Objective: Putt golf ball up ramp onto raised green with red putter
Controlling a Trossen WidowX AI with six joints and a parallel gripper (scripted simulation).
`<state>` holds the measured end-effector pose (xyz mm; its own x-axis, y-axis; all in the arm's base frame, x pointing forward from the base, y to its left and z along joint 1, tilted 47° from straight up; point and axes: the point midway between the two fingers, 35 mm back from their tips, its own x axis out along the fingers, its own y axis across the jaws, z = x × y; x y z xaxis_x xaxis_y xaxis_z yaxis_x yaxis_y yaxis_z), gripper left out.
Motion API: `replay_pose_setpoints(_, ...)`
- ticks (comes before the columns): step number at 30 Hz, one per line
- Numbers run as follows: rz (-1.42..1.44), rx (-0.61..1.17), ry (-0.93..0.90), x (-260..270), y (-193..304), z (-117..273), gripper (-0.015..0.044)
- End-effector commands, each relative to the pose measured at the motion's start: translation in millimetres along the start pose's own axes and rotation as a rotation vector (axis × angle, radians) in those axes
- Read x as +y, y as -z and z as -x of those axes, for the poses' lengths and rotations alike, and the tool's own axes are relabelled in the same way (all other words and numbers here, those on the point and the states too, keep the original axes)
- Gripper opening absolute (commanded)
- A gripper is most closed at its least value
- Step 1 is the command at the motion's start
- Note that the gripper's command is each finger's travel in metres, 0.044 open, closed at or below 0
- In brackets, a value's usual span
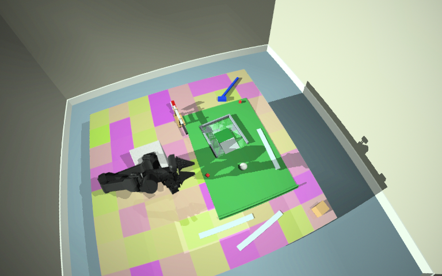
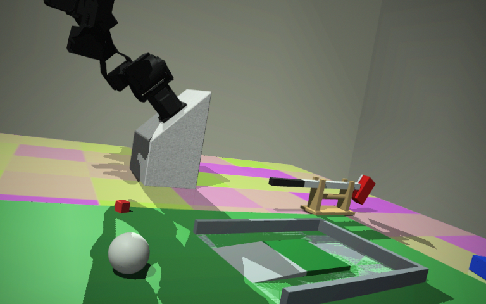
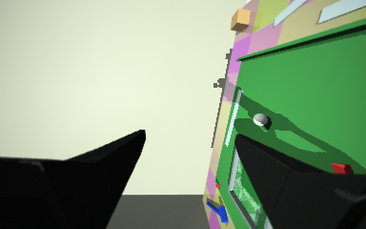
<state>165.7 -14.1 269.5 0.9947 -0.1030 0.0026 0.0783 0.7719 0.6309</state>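
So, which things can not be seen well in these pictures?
- Blue putter: exterior view, cut off by the right edge; only a corner shows.
- Gripper: exterior view, out of the picture past the top edge; the wrist view shows its fingers wide apart, holding nothing.
- Red putter: top view, too small to see how it sits on its wooden stand.
- Raised green: wrist view, partly covered by one finger.

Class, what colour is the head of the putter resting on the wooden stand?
Red head of the putter, clearest in the exterior view.
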Motion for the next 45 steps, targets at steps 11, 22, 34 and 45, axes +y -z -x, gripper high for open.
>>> replay_pose_setpoints(11, 0.400, 0.359, 0.105, 3, 52, -56, 0.0440)
replay_pose_setpoints(22, 0.914, 0.794, 0.102, -5, 140, -102, 0.0440)
replay_pose_setpoints(34, 1.495, 1.280, -0.063, -39, 261, -114, 0.0440)
replay_pose_setpoints(45, 1.999, 1.740, -0.365, -103, 367, -80, 0.0440)
